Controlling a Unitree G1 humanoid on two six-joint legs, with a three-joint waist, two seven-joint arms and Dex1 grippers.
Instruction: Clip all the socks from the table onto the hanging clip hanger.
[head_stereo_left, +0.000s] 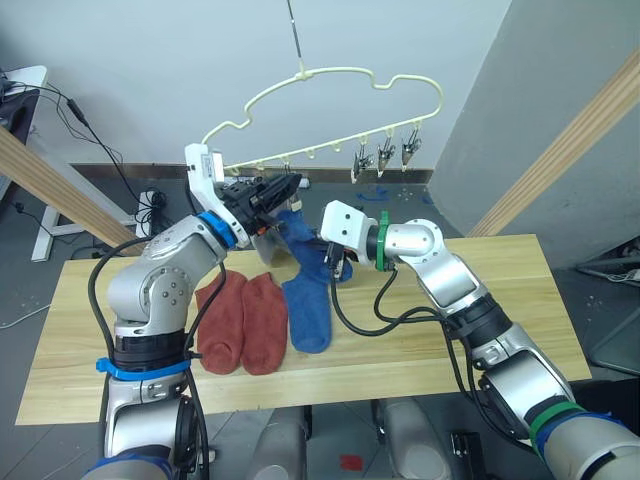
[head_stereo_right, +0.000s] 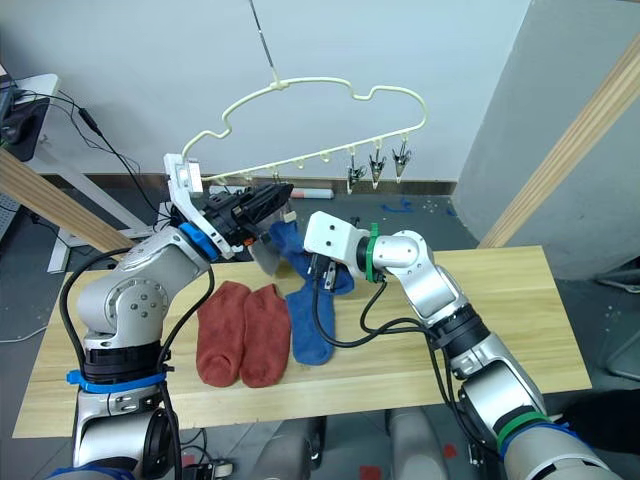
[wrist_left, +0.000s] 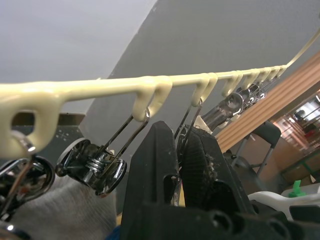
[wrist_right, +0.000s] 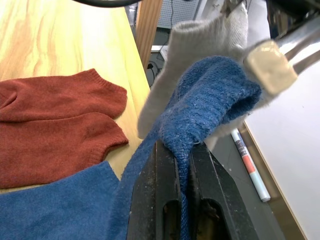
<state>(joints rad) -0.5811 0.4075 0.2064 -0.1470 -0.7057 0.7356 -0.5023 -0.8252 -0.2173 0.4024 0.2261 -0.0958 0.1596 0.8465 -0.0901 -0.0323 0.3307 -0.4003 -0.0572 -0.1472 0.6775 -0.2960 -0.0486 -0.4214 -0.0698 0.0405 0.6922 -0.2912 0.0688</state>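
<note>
Both arms are silver-grey jointed shells with black cables looping outside, the left arm (head_stereo_left: 160, 285) banded in blue, the right arm (head_stereo_left: 450, 285) banded in green, each with a white wrist block and black fingers.

A pale grey wall (head_stereo_left: 150, 70) was seen at the far side, met on the right by a darker grey panel (head_stereo_left: 520, 120). Slanted light-wood poles (head_stereo_left: 570, 150) were set at the right and the left (head_stereo_left: 50, 185), and a dark grey floor (head_stereo_left: 40, 290) was spread below. Black cables (head_stereo_left: 110, 160) were trailed down the far left, beside a white stand (head_stereo_left: 40, 215).
</note>
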